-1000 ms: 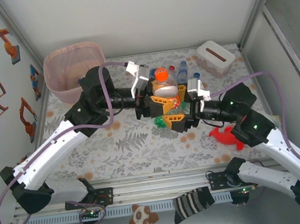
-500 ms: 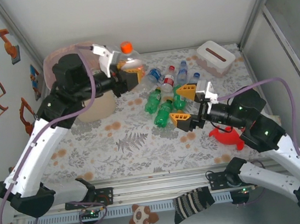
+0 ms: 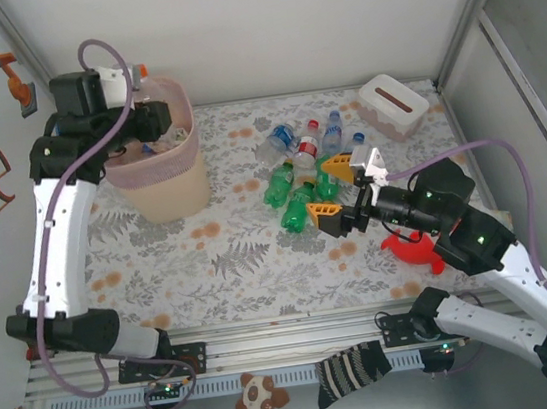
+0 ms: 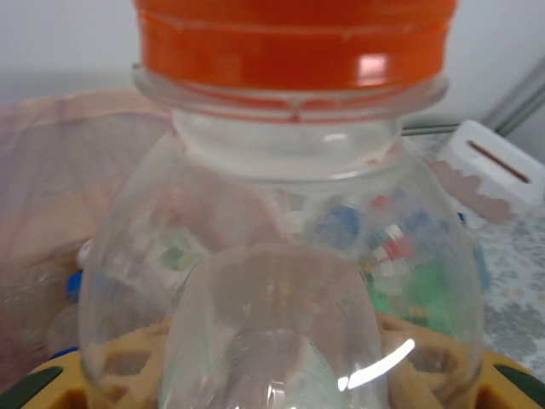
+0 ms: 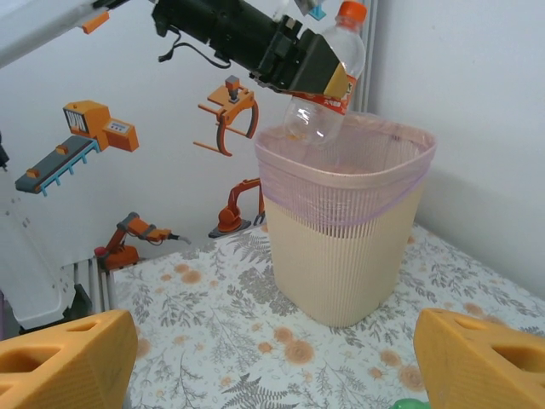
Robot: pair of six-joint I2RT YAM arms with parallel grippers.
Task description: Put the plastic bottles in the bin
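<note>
L gripper (image 5: pixel 319 81) is clamped on a clear plastic bottle w/ orange cap (image 5: pixel 328 81), held above the tall cream rounded-square bin w/ pink translucent liner (image 5: pixel 341 256) folded over its rim. In R wrist view the bottle is tilted, cap up, base end down at about rim level over the bin's mouth. L wrist view: bottle (image 4: pixel 281 281) sits close to the lens, orange cap (image 4: pixel 294 43) at top, yellow fingers (image 4: pixel 51 383) pressed against both sides of its body. In top view the bin (image 3: pixel 173 192) stands at far-left of the floral-patterned bench (image 3: pixel 240 259), w/ L arm reaching over it from the left side. Inside the bin are clear items w/ blue bits, too small to tell more. R gripper (image 3: pixel 332 192) has its orange fingers (image 5: pixel 64 358) wide apart w/ nothing btwn them; it sits high above the near-right edge of the loose pile of small plastic bottles (image 3: pixel 300 176) lying mid-bench. The pile is green ones at near side, clear ones w/ blue caps and one red-capped at far side, all well apart from the bin. White tissue box (image 3: pixel 393 103) sits at far-right corner, just beyond the pile. Red toy figure (image 3: pixel 415 246) lies on the bench beside R arm. Striped sock (image 3: pixel 351 368) and small panda toy (image 3: pixel 258 393) lie past the near rail.
</note>
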